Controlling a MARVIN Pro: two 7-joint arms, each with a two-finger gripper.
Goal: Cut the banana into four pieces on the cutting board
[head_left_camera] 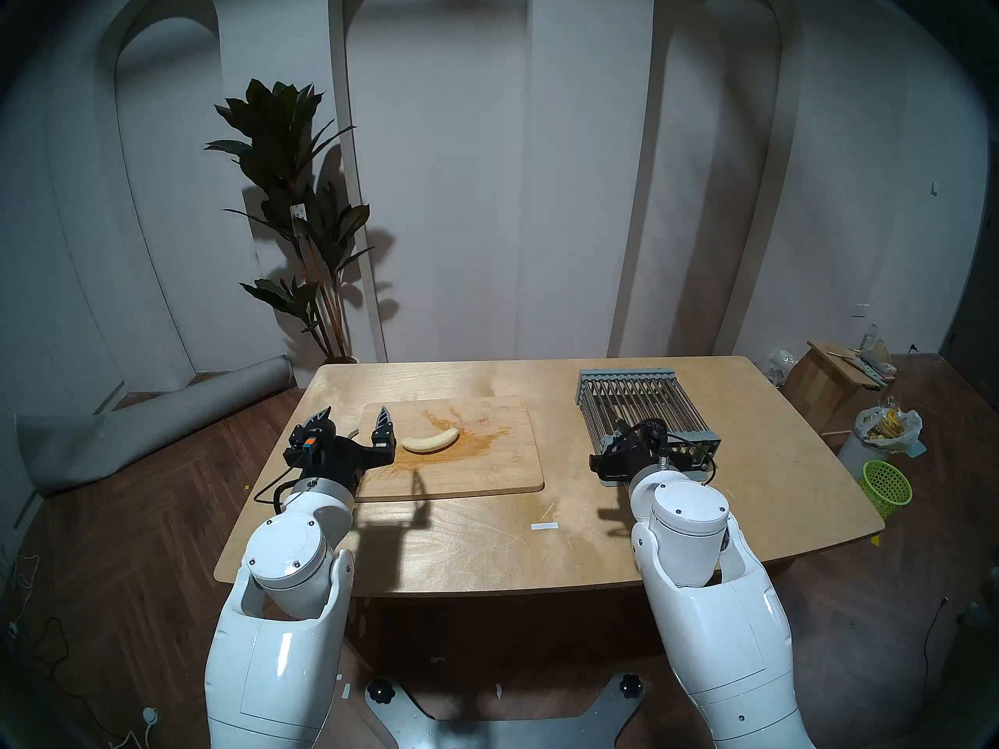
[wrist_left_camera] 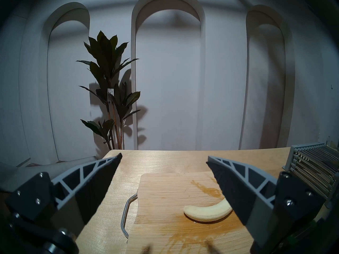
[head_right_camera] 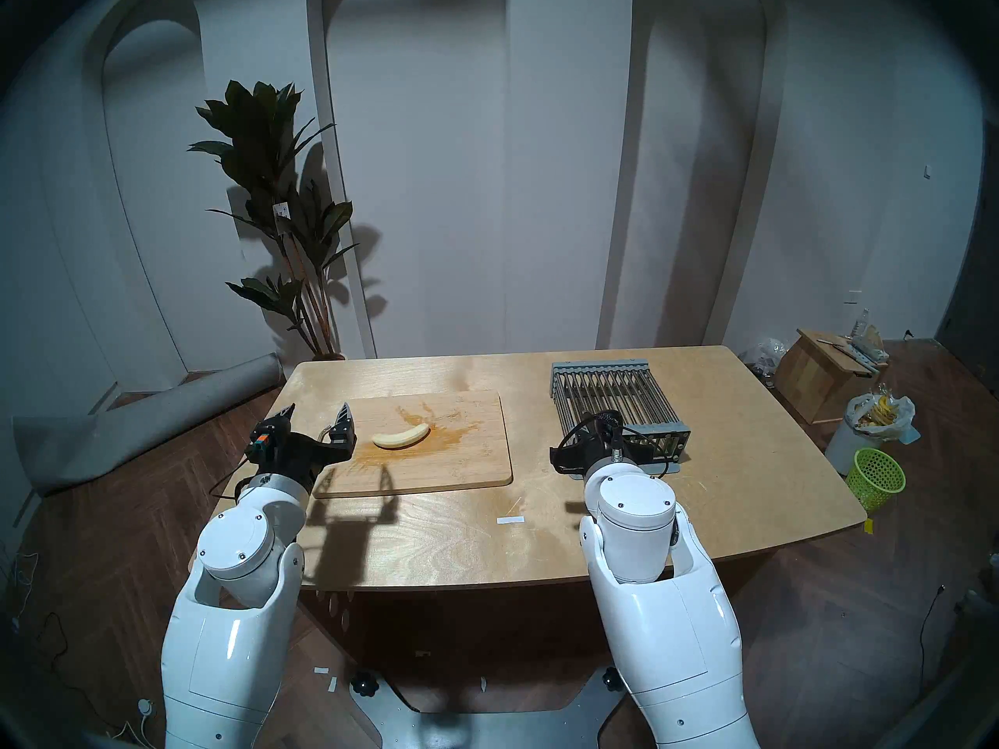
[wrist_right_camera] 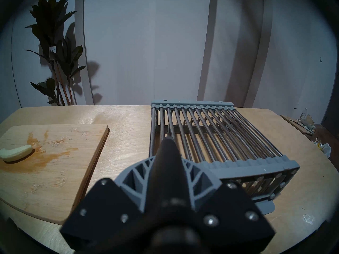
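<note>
Head stereo left: the banana [head_left_camera: 431, 440], peeled and whole, lies on the cutting board [head_left_camera: 503, 461], on the orange-brown stain left of the board's middle. Board sits on the table [head_left_camera: 475, 548]. Left gripper [head_left_camera: 352, 419] raised at the board's left end, fingers spread wide, nothing between them; its right finger stands just left of the banana. Right gripper [head_left_camera: 617, 424] over the near end of a grey rack [head_left_camera: 643, 407] of metal rods, tips mostly hidden behind the wrist.

Head stereo right: same layout. Banana [head_right_camera: 401, 437] uncut, curved, ends turned toward the far edge. A white strip of tape [head_right_camera: 511, 520] on the table nearer the robot.

Left wrist: both fingers [wrist_left_camera: 95, 182] far apart, empty. Banana [wrist_left_camera: 207, 212] lower right, partly behind the right finger. A metal handle loop [wrist_left_camera: 126, 217] shows at the board's left edge. Potted plant [wrist_left_camera: 110, 94] against the wall.

Right wrist: fingers closed around a long dark handle [wrist_right_camera: 167, 141] aimed at the rack [wrist_right_camera: 211, 138]. Board [wrist_right_camera: 55, 165] and banana [wrist_right_camera: 16, 153] at far left.
</note>
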